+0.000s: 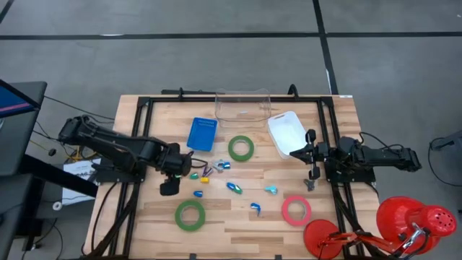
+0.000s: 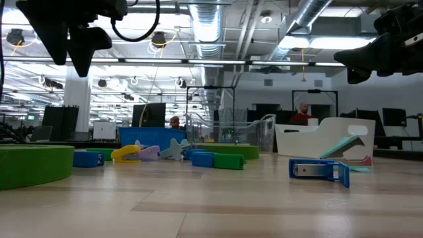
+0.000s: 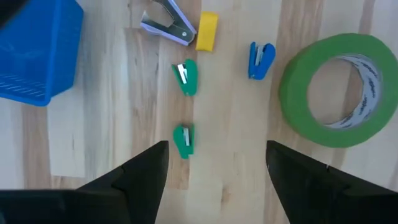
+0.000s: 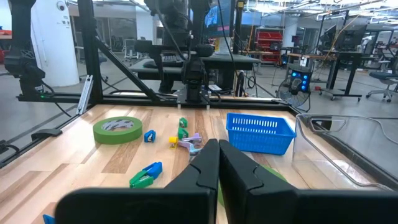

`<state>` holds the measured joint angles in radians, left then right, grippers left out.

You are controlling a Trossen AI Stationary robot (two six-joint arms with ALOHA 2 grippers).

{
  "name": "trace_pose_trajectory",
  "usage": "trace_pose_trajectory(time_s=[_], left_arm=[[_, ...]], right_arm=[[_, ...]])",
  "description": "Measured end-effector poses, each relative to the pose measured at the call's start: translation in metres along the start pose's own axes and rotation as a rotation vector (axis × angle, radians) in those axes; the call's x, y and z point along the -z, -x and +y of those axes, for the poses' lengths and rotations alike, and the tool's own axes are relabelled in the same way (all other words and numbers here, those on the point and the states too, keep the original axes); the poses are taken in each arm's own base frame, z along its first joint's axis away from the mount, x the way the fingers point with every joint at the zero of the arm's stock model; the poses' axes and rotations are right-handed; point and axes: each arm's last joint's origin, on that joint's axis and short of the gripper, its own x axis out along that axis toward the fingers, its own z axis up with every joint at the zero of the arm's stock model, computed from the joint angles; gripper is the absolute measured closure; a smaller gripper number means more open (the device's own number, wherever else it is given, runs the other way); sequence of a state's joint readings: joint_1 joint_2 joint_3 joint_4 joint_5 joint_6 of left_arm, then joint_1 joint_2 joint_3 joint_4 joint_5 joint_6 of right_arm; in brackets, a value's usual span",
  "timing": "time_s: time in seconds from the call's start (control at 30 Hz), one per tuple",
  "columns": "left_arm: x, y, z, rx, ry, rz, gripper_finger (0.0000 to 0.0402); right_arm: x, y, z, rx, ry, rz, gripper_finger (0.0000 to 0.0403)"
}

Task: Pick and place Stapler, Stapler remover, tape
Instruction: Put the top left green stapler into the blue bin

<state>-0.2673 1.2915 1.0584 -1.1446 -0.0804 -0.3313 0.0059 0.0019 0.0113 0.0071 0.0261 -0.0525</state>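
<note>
My left gripper (image 3: 216, 152) hangs open, pointing down over the table's left middle (image 1: 170, 184). Below it, clear of both fingers, lies a small green stapler (image 3: 183, 140), with a second green one (image 3: 186, 76), a yellow one (image 3: 207, 31), a blue one (image 3: 261, 59) and a purple-and-silver stapler remover (image 3: 168, 23) beyond. A green tape roll (image 3: 339, 90) lies flat beside them, near the front edge (image 1: 190, 214). Another green roll (image 1: 241, 148) and a pinkish-red roll (image 1: 296, 210) also lie flat. My right gripper (image 4: 217, 165) waits shut and level at the right (image 1: 297, 153).
A blue basket (image 1: 202, 133), a clear bin (image 1: 243, 107) and a white tray (image 1: 286, 132) stand along the far side. More small blue and teal staplers (image 1: 234, 188) are scattered mid-table. A black frame (image 1: 144, 108) borders the tabletop. Red objects (image 1: 415, 220) sit off the near right corner.
</note>
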Motion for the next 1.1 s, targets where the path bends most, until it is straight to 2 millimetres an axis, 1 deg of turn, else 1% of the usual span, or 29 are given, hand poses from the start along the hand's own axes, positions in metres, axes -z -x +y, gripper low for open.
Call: trace_pose_trajectory(time_s=[0.27, 0.5, 0.63, 0.73, 0.87, 1.1], left_arm=[[0.002, 0.000, -0.006, 0.003, 0.036, -0.005, 0.0127], [0.002, -0.002, -0.004, -0.041, 0.147, -0.021, 0.0093], [0.009, -0.014, -0.003, -0.061, 0.189, 0.020, 0.0073], [0.015, -0.023, -0.001, -0.096, 0.214, 0.041, 0.0067], [0.019, -0.035, 0.001, -0.135, 0.216, 0.028, 0.0069], [0.027, -0.057, 0.002, -0.131, 0.219, 0.020, 0.0083]], right_arm=[[0.000, 0.000, 0.000, 0.000, 0.000, 0.000, 0.0402], [0.000, 0.000, 0.000, 0.000, 0.000, 0.000, 0.0402], [0.000, 0.000, 0.000, 0.000, 0.000, -0.001, 0.0402], [0.000, 0.000, 0.000, 0.000, 0.000, 0.000, 0.0402], [0.000, 0.000, 0.000, 0.000, 0.000, 0.000, 0.0402], [0.000, 0.000, 0.000, 0.000, 0.000, 0.000, 0.0402]])
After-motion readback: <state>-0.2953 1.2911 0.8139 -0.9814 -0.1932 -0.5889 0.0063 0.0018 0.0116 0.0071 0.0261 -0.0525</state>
